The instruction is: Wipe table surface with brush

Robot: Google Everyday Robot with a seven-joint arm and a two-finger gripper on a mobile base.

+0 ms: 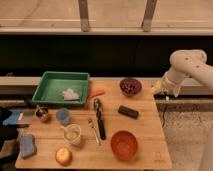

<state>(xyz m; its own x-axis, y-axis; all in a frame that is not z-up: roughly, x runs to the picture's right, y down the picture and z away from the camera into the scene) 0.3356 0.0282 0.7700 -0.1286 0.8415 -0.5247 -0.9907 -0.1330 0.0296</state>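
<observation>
The table surface [146,125] is a light tan wooden top with plank grain. The brush [99,119] lies on it near the middle, black handle pointing toward the front edge and its rounded grey head at the far end. My gripper [164,92] hangs at the end of the white arm, at the table's far right corner, well to the right of the brush and apart from it. It holds nothing that I can see.
A green tray [50,86] with a crumpled white cloth sits at the back left. Around the brush lie a silver fork [93,129], a black block [128,111], an orange bowl [124,144], a dark bowl [130,86], a blue cup [63,116], a clear cup [72,134] and a blue sponge [27,145].
</observation>
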